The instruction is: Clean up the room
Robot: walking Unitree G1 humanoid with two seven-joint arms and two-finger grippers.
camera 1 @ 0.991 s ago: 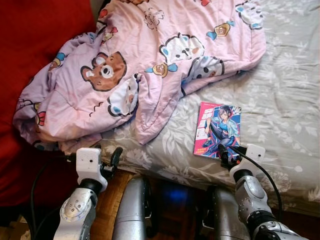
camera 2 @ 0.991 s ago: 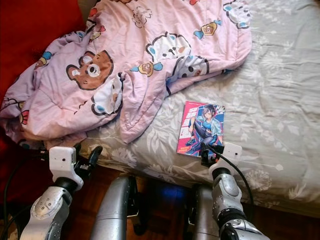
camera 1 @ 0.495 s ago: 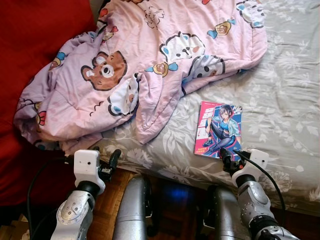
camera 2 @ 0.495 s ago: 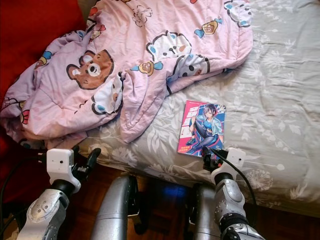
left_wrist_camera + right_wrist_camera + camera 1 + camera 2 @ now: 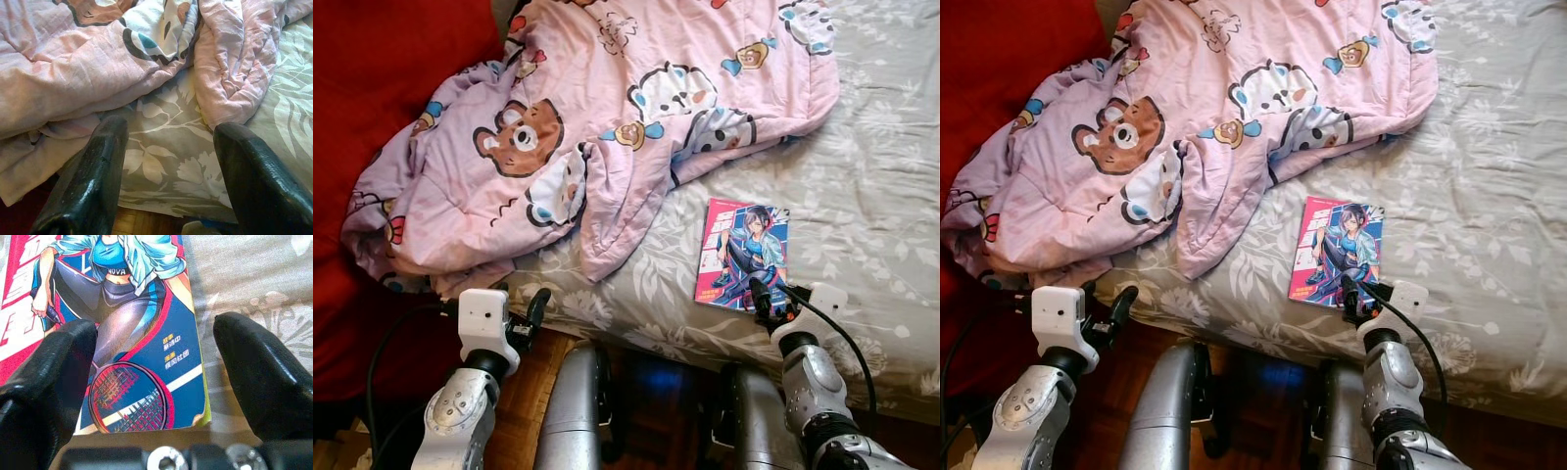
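A comic book (image 5: 744, 253) with a red and blue cover lies flat on the grey floral bed sheet (image 5: 871, 186), near the bed's front edge. My right gripper (image 5: 767, 297) is open at the book's near edge, its fingers (image 5: 254, 367) straddling the cover's lower corner (image 5: 146, 382). A crumpled pink quilt (image 5: 607, 117) with cartoon animals covers the bed's left and far part. My left gripper (image 5: 524, 318) is open, low at the bed's front edge below the quilt (image 5: 98, 58), holding nothing.
A red surface (image 5: 382, 69) lies to the left of the bed. Wooden floor (image 5: 533, 392) shows under the bed's front edge, between my arms. The right part of the sheet (image 5: 1498, 166) is bare.
My right gripper has stayed at the book's lower edge. My left gripper has barely moved. The book and quilt have not moved.
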